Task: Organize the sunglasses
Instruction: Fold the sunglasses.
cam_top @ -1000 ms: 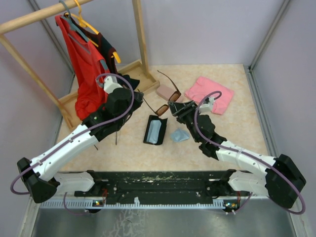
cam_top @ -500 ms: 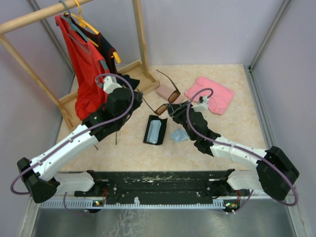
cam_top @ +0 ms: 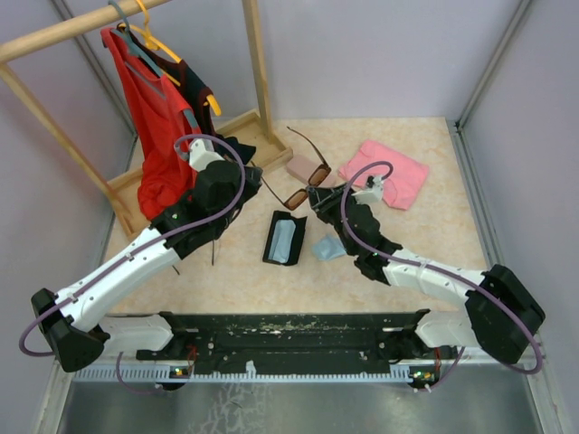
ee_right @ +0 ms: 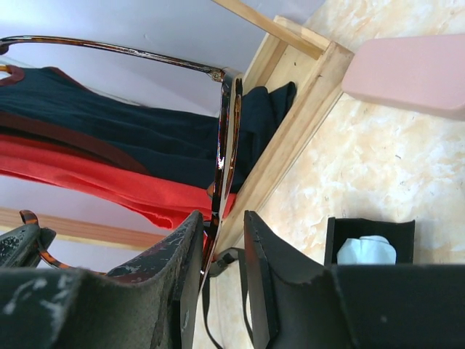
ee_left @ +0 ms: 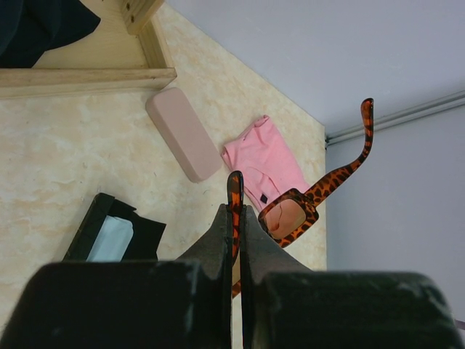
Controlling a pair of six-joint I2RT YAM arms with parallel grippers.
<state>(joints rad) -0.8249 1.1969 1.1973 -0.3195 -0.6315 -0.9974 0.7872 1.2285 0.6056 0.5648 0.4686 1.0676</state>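
The sunglasses point(cam_top: 308, 185), a reddish-brown tortoiseshell pair with its arms unfolded, are held up above the table. My left gripper point(cam_top: 256, 177) is shut on one temple arm; in the left wrist view that arm stands pinched between the fingers point(ee_left: 235, 211) and the lens front point(ee_left: 294, 214) hangs beyond. My right gripper point(cam_top: 315, 201) is at the lens front. Seen from the right wrist, the frame's edge point(ee_right: 227, 138) runs down between the jaws point(ee_right: 223, 218), touching the left finger, with a gap to the right finger.
An open black case point(cam_top: 285, 237) with pale lining lies under the glasses, a light blue cloth point(cam_top: 328, 248) beside it. A pink case point(cam_top: 298, 167) and pink cloth point(cam_top: 384, 172) lie further back. The wooden clothes rack point(cam_top: 256, 72) with a red garment point(cam_top: 154, 117) stands at back left.
My right gripper has moved in on the lens front and its jaws have narrowed around it. The left gripper and the glasses have stayed put.
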